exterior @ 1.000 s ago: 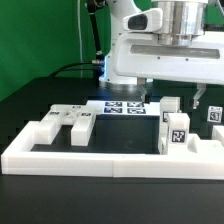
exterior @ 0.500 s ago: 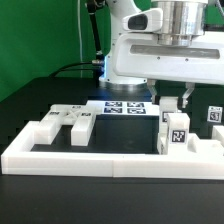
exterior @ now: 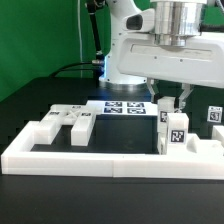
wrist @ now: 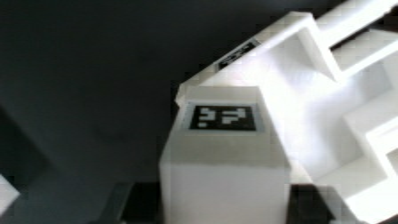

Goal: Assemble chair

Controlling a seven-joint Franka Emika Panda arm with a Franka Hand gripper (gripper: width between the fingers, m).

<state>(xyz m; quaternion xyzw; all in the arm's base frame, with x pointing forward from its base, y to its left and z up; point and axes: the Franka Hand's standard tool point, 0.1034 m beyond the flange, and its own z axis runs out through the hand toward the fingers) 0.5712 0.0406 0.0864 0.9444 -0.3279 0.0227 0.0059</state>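
a: state of the gripper (exterior: 172, 102)?

b: narrow, clamped on one upright white chair part (wrist: 224, 165), jaws pressed to both its sides. one square tag on the face toward the wrist camera.

a: and where, exactly?

b: just off the marker board (exterior: 122, 107), toward the exterior view's right, right behind a tagged block (exterior: 178, 131). still resting, not lifted.

a: counts, working outward?

b: one gripper, one held part. next, one tagged block close in front. further to the exterior view's right, one more tagged piece (exterior: 213, 114), wholly in view near the edge. far over on the exterior view's left, well apart, one cluster of white slabs and bars (exterior: 68, 124); number of pieces inside it unclear. one marker board lying flat between that cluster and the held part. one long border rail (exterior: 100, 160) across the front.

a: changes from a second ago?

b: back then, jaws spread wide, one on each side of the same upright part, touching nothing. half a second ago, already closed in. now shut tight on it. no visible shift in the block, the cluster, the board or the rail.
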